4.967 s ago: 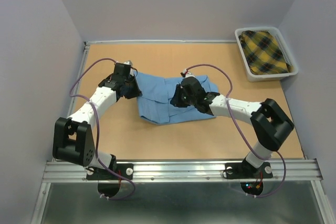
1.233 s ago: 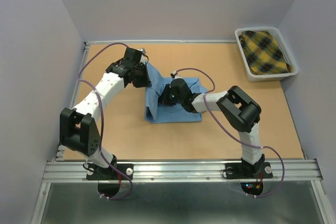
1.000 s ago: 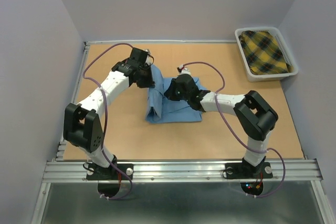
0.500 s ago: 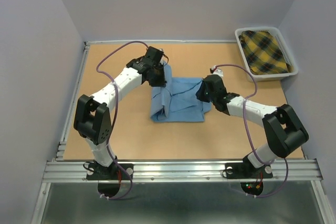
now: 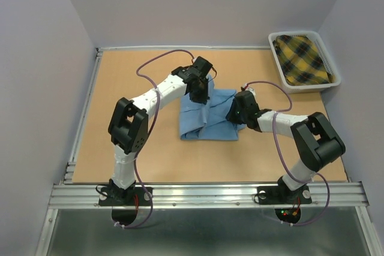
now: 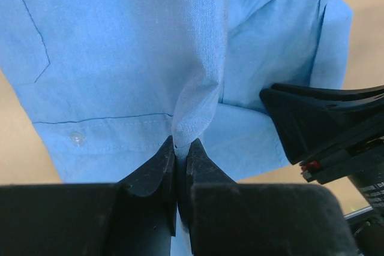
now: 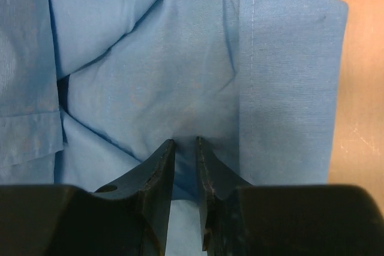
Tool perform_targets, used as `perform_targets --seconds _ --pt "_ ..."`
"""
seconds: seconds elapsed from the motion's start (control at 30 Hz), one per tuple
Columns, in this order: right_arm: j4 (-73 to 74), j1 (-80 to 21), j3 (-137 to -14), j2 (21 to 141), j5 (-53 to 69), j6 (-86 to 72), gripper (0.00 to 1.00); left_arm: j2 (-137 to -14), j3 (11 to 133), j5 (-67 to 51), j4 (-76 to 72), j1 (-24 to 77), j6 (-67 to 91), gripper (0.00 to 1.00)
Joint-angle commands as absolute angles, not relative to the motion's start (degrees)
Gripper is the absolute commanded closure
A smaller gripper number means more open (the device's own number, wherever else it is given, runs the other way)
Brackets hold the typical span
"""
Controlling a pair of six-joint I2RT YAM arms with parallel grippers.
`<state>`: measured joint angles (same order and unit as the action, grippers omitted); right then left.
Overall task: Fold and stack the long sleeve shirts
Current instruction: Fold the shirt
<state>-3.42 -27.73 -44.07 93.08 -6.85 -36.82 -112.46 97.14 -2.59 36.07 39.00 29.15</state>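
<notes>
On my overhead feed the plain light blue long sleeve shirt [image 5: 207, 121] lies partly folded in the middle of the tan wooden table [image 5: 132, 88], between the two arms. The left claw [image 5: 201, 91] is above the shirt's far edge, and the right claw [image 5: 239, 111] is at its right edge.

From the left wrist camera, the left claw [image 6: 180, 148] is clamped tight on a raised ridge of blue cloth. The fabric rises out of the fingertips in a narrow pleat and spreads over the rest of the garment below. A small clear button [image 6: 77, 138] shows on a hem to the left. The other arm's black claw comes into this view from the right, just beside the shirt's edge.

From the right wrist camera, that claw's fingers [image 7: 161, 169] are drawn nearly together, leaving a thin slit, with their tips down on a wrinkled panel beside a stitched hem. No cloth is pinched between them.

At the far right corner sits a white plastic bin [image 5: 281, 75] holding a yellow and black plaid cloth [image 5: 303, 61], well apart from the blue shirt.
</notes>
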Motion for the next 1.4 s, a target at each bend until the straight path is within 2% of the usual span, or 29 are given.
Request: perform_targets --seconds 0.0,0.4,0.53,0.63,0.77,0.93,1.07,1.23,1.27,1.37 --pt "-5.88 -27.69 -41.31 93.69 -4.22 -39.11 0.74 -114.07 103.09 -1.58 37.79 41.04 30.67 1.0" --pt "-9.14 -27.69 -39.11 94.14 -2.19 -41.4 0.74 -119.79 105.91 -0.44 37.35 45.17 33.05 0.98" --pt "-8.88 -27.69 -38.5 90.81 -4.04 -40.96 0.72 -119.18 104.86 2.02 37.36 45.09 33.22 0.86" --pt "-8.27 -27.69 -38.58 88.95 -5.1 -39.82 0.71 -117.95 105.11 2.98 36.65 44.91 34.27 0.86" --pt "-6.77 -27.69 -39.2 85.53 -5.89 -38.94 0.69 -117.42 106.61 4.31 36.91 44.03 35.68 0.92" --pt "-5.1 -27.69 -39.29 82.97 -6.33 -38.67 0.64 -118.04 107.14 4.66 36.57 43.68 37.44 0.92" --pt "-3.96 -27.69 -39.2 80.86 -7.03 -38.41 0.58 -116.9 105.73 4.31 34.28 43.68 38.5 0.85" --pt "-2.9 -27.69 -38.85 78.05 -8.17 -38.32 0.55 -115.67 105.29 3.6 33.4 43.68 38.58 0.6" --pt "-2.55 -27.69 -38.67 76.65 -8.78 -38.23 0.55 -115.32 105.21 3.34 32.96 43.68 38.58 0.52" --pt "-1.5 -27.69 -38.85 74.1 -10.19 -37.97 0.55 -113.39 104.68 2.99 31.47 43.59 38.93 0.41"
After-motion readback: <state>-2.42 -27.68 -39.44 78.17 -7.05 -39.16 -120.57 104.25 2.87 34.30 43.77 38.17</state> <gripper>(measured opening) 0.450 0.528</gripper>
